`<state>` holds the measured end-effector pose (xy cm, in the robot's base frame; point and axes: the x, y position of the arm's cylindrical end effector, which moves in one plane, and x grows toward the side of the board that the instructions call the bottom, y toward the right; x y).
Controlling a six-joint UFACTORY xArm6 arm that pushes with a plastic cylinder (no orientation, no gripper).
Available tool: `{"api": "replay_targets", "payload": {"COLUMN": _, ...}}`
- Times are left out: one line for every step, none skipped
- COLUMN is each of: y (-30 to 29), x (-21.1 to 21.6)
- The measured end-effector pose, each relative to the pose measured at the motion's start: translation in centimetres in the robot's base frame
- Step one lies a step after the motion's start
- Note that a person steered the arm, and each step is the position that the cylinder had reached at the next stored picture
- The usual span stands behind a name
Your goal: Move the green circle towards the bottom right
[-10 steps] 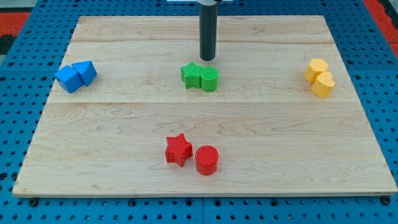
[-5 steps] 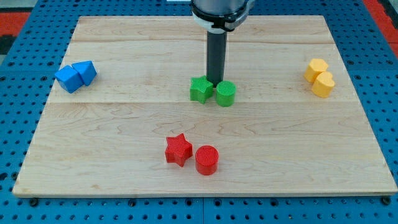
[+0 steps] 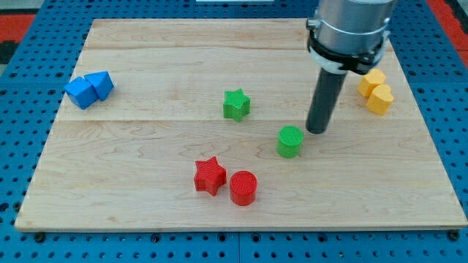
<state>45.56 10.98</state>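
The green circle (image 3: 290,142) lies on the wooden board (image 3: 146,153) a little right of centre, apart from the green star (image 3: 236,104) up and to its left. My tip (image 3: 317,131) stands just to the right of the green circle and slightly above it in the view, close to it; I cannot tell if they touch.
A red star (image 3: 209,176) and a red circle (image 3: 243,188) sit together below the green blocks. Two blue blocks (image 3: 88,88) lie at the left edge. Two yellow blocks (image 3: 376,90) lie at the right, just beyond my rod.
The green circle has slid down and to the right, away from the green star. My tip has moved from between the green blocks to the circle's right side.
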Motion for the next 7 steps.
{"api": "replay_targets", "payload": {"y": -6.0, "x": -2.0}}
{"api": "replay_targets", "payload": {"y": -8.0, "x": 0.8}}
{"api": "replay_targets", "payload": {"y": -4.2, "x": 4.3}}
{"api": "replay_targets", "payload": {"y": 3.2, "x": 5.2}}
{"api": "replay_targets", "payload": {"y": 2.7, "x": 5.1}}
{"api": "replay_targets", "payload": {"y": 0.9, "x": 2.2}}
{"api": "replay_targets", "payload": {"y": 2.8, "x": 0.4}}
